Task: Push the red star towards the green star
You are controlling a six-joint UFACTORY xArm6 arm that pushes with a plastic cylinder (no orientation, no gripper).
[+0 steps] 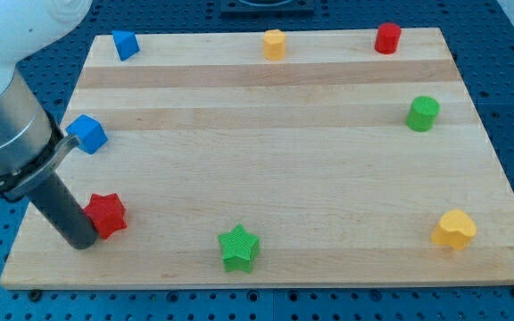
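Green star [238, 248] sits closest to us, near the desk's [266, 169] bottom edge. Left of it is the red star [106, 214], and my tip [80, 241] is pressed right against its left side (no hand on this arm, just the dark rod).

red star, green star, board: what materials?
Red star block: looks like matte plastic, flat uniform colour, maybe printed. Green star block: same look, faint ridges. Pale board: wood, visible grain and joined strips. My tip touches the red star's left side.
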